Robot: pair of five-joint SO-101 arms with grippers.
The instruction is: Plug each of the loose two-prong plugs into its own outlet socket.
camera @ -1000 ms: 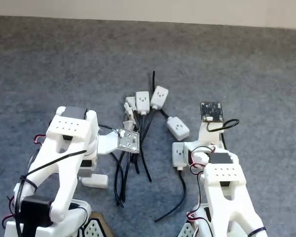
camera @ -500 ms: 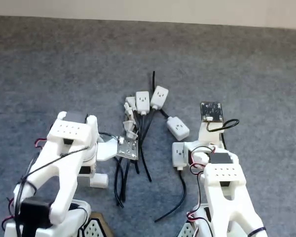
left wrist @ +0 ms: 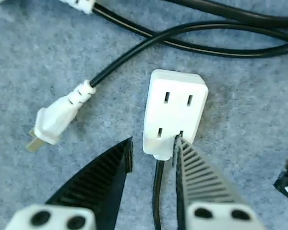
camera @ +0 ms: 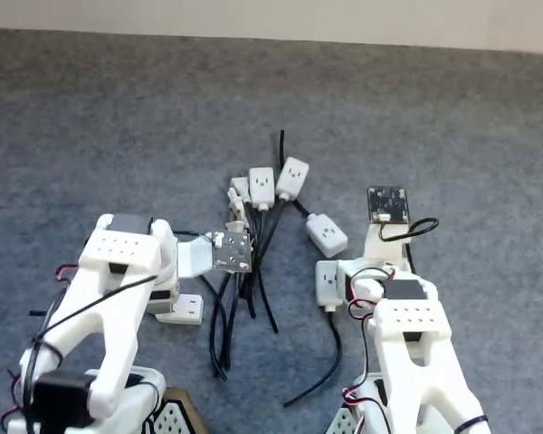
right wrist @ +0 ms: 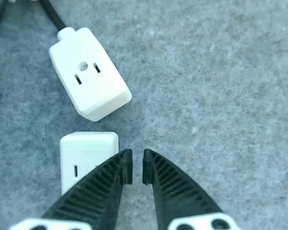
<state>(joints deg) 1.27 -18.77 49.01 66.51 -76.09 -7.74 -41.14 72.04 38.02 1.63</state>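
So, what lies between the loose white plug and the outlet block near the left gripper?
Bare grey carpet, in the left wrist view. The plug and the outlet block lie apart; the plug's black cord curves away past the block.

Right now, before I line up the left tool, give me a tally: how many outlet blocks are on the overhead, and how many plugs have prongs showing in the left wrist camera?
Outlet blocks: at least 5
Plugs with prongs showing: 1
Total: at least 6
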